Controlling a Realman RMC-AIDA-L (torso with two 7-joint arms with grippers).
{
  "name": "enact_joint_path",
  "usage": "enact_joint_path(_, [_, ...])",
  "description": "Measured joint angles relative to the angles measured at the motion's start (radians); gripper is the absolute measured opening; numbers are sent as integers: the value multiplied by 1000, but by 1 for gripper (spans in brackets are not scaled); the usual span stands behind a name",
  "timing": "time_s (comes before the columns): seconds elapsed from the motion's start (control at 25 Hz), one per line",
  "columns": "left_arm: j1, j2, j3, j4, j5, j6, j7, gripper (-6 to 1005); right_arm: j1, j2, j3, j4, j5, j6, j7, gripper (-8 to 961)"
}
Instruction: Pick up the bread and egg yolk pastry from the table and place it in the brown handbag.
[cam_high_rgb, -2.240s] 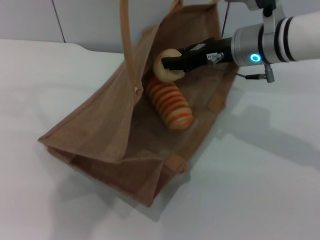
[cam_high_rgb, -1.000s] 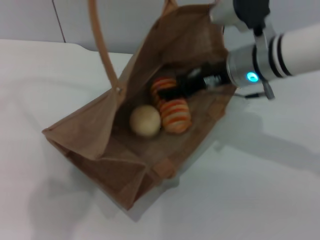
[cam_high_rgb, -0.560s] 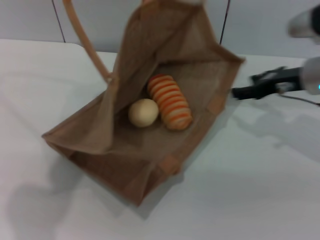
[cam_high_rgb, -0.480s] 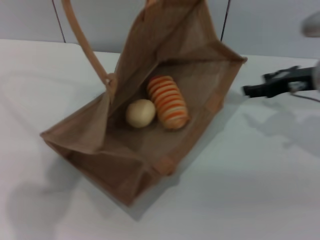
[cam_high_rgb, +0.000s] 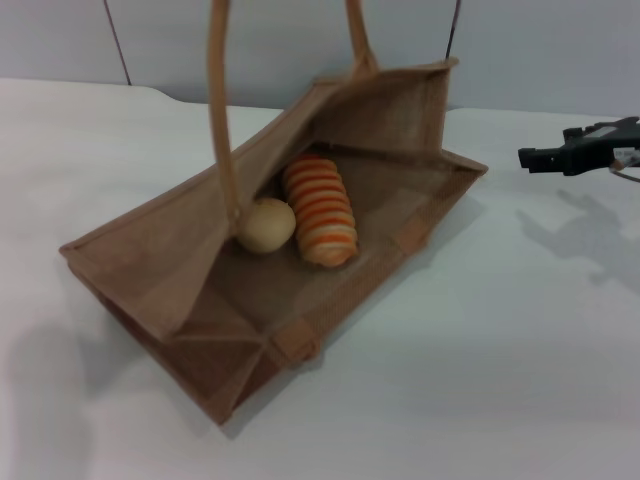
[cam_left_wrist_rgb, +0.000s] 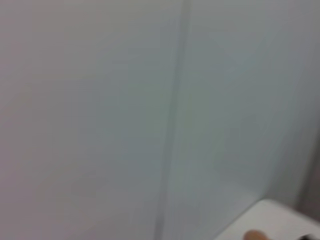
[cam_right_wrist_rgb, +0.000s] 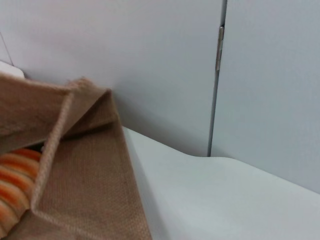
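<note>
The brown handbag (cam_high_rgb: 200, 255) lies on the white table with its mouth facing me, and its handles (cam_high_rgb: 218, 110) rise out of the top of the head view. Inside it the striped orange and cream bread (cam_high_rgb: 320, 210) rests beside the pale round egg yolk pastry (cam_high_rgb: 266, 225), the two touching. My right gripper (cam_high_rgb: 530, 157) hovers at the far right, clear of the bag, open and holding nothing. The right wrist view shows the bag's corner (cam_right_wrist_rgb: 85, 170) and a bit of the bread (cam_right_wrist_rgb: 12, 187). My left gripper is out of view.
White table (cam_high_rgb: 520, 350) surrounds the bag, bare to the right and in front. A grey panelled wall (cam_high_rgb: 540, 50) runs along the far edge. The left wrist view shows mostly that wall (cam_left_wrist_rgb: 150, 100).
The right gripper let go of the pastry, which rolled down beside the bread, and drew back out of the bag to the right. The bag shifted and its handles moved.
</note>
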Motion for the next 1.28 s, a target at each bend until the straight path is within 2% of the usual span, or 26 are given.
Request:
enact_joint_path(0.12, [1,25,-17,-121,-162,-35,109,590,8,0,-2,13,2,-6,-2,759])
enact_joint_path(0.24, [-5,46,-32,-220,-244,-71,181,655,20,0,-3,34,2,-10,-7,758])
enact_joint_path(0.44, [-5,39,-53,-289,-296,-83,294,763,29,-1,2,52,1,-19,-19,758])
enact_joint_path(0.56, [13,21,-52,-291,-268,-27,325,816,33,2,-3,75,4,-52,-33,757])
enact_joint_path(0.64, [39,-9,-57,-279,-244,24,378,830,30,9,-5,92,31,-93,-68,757])
enact_joint_path(0.68, [61,-33,-62,-264,-238,62,425,829,24,12,-8,101,64,-117,-95,757])
enact_joint_path(0.8, [151,-85,-40,-232,-266,196,611,826,9,14,-17,138,196,-197,-201,757])
enact_joint_path(0.84, [151,-85,-40,-232,-266,196,611,811,3,15,-24,156,246,-232,-247,756])
enact_joint_path(1.04, [212,-86,77,-342,-423,391,833,741,-43,24,-139,215,576,-449,-566,756])
enact_joint_path(1.16, [231,-89,156,-419,-519,493,976,713,-80,31,-275,224,898,-599,-827,755])
enact_joint_path(1.28, [254,-90,261,-492,-687,627,1143,702,-105,32,-366,225,1267,-651,-1128,755])
